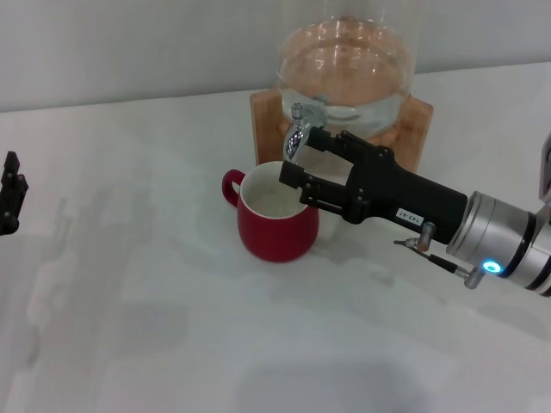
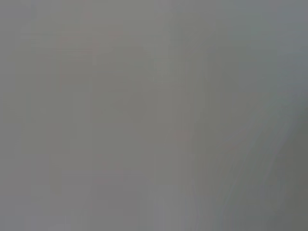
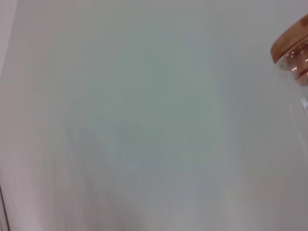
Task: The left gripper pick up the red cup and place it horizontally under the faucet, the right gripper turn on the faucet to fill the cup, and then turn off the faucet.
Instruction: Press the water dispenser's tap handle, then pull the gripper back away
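head view: the red cup (image 1: 277, 217) stands upright on the white table (image 1: 172, 327), handle toward the robot's left, its white inside showing, directly below the down-curved spout of the faucet (image 1: 296, 136). the faucet is fitted to a clear glass jar (image 1: 346, 70) holding water, which sits on a wooden stand (image 1: 413, 129). the right gripper (image 1: 297, 163) reaches in from the right, its two black fingers spread wide, one high beside the spout, the other low over the cup's far rim; whether either touches the chrome i cannot tell, and it has nothing clearly clamped. the left gripper (image 1: 10, 194) sits parked at the far left edge, well apart from the cup; only a black sliver shows, so its opening cannot be told.

left wrist view: only a featureless grey blur, nothing to name.

right wrist view: pale wall, and at one edge a bit of the glass jar (image 3: 301, 86) with its wooden lid (image 3: 288, 43); no fingers, faucet or cup appear.

handling, as a judgement: the lever is small, stiff, polished metal, likely slippery, so the fingertips should bracket it squarely and push gently; the jar is fragile and could shift on its stand. the glazed ceramic mug is rigid, fairly heavy, heavier once filled, and best gripped across the rim wall or belly.
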You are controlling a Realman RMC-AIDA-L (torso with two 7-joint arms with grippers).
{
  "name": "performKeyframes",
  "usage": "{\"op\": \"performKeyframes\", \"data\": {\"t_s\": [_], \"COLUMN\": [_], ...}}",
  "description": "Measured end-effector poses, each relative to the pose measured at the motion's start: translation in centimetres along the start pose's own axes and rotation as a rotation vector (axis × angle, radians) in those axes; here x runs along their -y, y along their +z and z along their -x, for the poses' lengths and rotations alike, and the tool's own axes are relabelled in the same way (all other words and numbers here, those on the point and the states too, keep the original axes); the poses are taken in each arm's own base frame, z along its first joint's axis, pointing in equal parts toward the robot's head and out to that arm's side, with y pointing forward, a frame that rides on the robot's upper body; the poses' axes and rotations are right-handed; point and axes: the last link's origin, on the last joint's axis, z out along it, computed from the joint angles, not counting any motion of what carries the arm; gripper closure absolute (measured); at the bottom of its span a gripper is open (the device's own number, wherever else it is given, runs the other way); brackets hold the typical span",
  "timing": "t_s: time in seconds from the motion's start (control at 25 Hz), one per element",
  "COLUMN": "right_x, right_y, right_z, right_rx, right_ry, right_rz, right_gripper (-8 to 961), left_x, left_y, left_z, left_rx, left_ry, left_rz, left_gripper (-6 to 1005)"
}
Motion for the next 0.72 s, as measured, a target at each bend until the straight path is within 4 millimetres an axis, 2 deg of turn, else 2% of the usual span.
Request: {"op": "performKeyframes", "data": {"t_s": [0.72], "right_x": [0.27], "right_y": [-0.52], "right_z": [0.00], "right_rx": [0.008], "right_ry": [0.002], "right_rz": [-0.025], "right_gripper": [114], "left_x": [-0.02], "left_y": [0.07], "left_z": [0.09], "left_rx": [0.007], "left_ry": [0.001], "left_rz": [0.002], "left_gripper": [328]}}
